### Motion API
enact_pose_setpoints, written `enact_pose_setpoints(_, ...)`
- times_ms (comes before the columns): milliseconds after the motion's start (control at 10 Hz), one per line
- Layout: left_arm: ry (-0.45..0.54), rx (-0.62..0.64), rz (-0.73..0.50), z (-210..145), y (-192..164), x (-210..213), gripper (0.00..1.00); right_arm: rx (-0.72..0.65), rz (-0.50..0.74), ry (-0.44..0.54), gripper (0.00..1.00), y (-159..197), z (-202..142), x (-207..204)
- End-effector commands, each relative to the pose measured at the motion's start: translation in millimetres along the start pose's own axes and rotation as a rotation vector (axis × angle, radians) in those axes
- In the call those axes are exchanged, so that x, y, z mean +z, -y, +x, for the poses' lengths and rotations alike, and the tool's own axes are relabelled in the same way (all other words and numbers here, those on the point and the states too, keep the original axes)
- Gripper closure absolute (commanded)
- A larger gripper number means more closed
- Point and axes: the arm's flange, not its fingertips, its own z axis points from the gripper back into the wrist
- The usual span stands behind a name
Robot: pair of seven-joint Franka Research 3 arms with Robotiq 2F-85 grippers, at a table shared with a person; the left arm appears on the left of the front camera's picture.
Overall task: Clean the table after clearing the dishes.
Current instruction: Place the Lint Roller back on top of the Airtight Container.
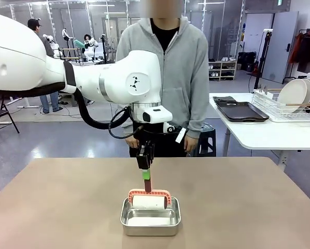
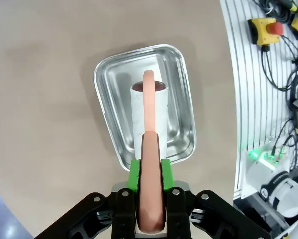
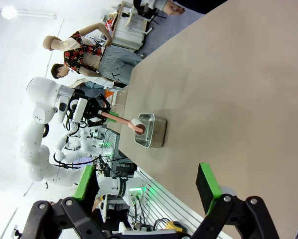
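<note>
My left gripper [image 1: 146, 178] [image 2: 150, 172] is shut on the handle [image 2: 153, 199] of a cleaning roller [image 1: 149, 202] [image 2: 149, 112], which has a white drum in a coral frame. The drum sits low inside a shiny metal pan [image 1: 151, 222] [image 2: 101, 79] near the front middle of the tan table [image 1: 56, 207]. My right gripper [image 3: 146, 186] hangs open over the table [image 3: 228, 99] with nothing between its green pads, far from the pan [image 3: 151, 130]. The dishes, white plates [image 1: 294, 95], stand in a wire rack on the white side table.
A person in a grey hoodie [image 1: 183, 67] stands at the far edge, hands down. Dark trays [image 1: 241, 111] lie on the white side table [image 1: 258, 132] at the back right. The tan top around the pan is bare.
</note>
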Motion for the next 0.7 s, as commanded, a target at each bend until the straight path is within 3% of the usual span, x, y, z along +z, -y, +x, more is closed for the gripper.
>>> enact_pose_setpoints(0,-0.022,0.023,0.006,2,-11,-5,0.79,0.007,-0.005,0.006,0.0,-2,0,1)
enact_pose_setpoints(600,-0.064,0.122,0.007,-1,-44,-34,0.79,0.007,-0.005,0.006,0.0,-2,0,1)
